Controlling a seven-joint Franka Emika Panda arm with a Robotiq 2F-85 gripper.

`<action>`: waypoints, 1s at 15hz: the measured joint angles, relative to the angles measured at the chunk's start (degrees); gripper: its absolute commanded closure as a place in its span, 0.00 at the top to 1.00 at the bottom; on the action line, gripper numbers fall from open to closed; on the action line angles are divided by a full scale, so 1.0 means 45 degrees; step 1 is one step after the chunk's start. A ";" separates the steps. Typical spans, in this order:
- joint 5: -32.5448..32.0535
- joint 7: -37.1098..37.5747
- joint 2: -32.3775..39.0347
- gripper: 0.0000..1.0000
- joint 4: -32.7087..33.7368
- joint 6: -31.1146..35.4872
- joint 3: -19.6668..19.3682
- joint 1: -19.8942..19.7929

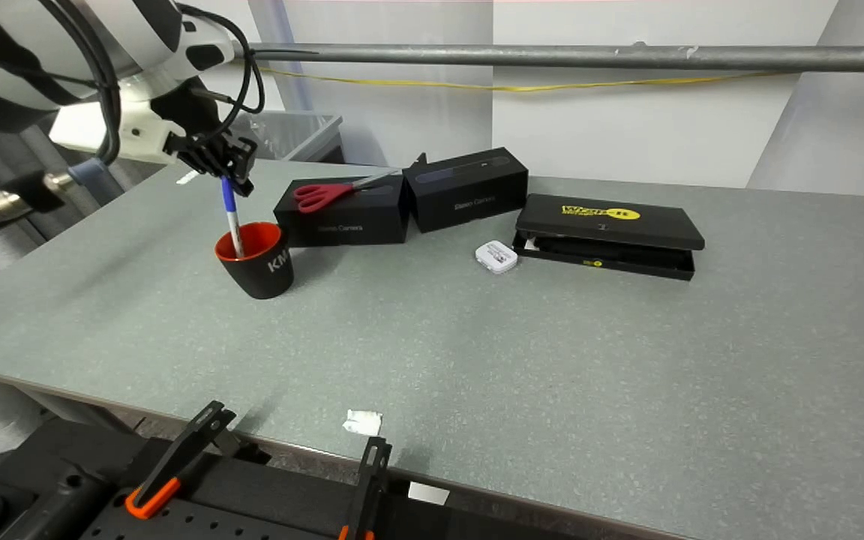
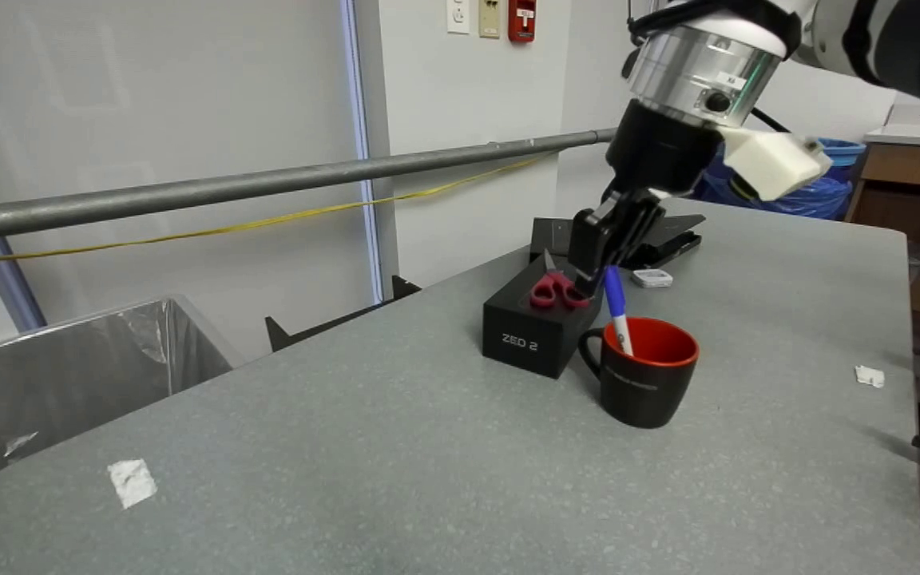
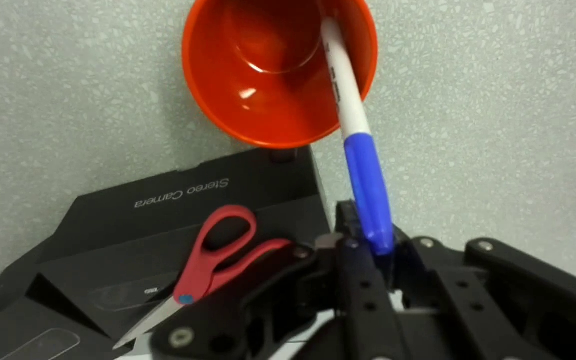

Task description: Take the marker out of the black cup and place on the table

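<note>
Marker [image 3: 357, 127] — leaning white end down in black cup [image 3: 268, 107], top centre of wrist view; clamped at blue end by gripper [image 3: 379, 239], lower right.

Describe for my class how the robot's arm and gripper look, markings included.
The arm is white and grey with black bands, black cables, a silver cylindrical section bearing a small white label, and an off-white boxy attachment. The gripper is black, with jointed fingers and silvery screws.
</note>
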 measured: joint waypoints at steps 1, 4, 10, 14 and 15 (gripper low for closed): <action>0.0135 -0.0016 -0.0418 0.01 -0.0268 0.0043 0.0028 -0.0079; 0.1922 -0.1071 -0.1819 0.01 -0.1333 0.0266 0.0219 -0.0309; 0.7537 -0.4923 -0.4799 0.01 -0.3246 0.0440 -0.0824 0.0290; 0.8554 -0.6158 -0.6675 0.01 -0.3565 -0.0690 -0.2511 -0.0342; 0.8539 -0.6367 -0.6963 0.01 -0.3546 -0.1155 -0.2841 -0.0780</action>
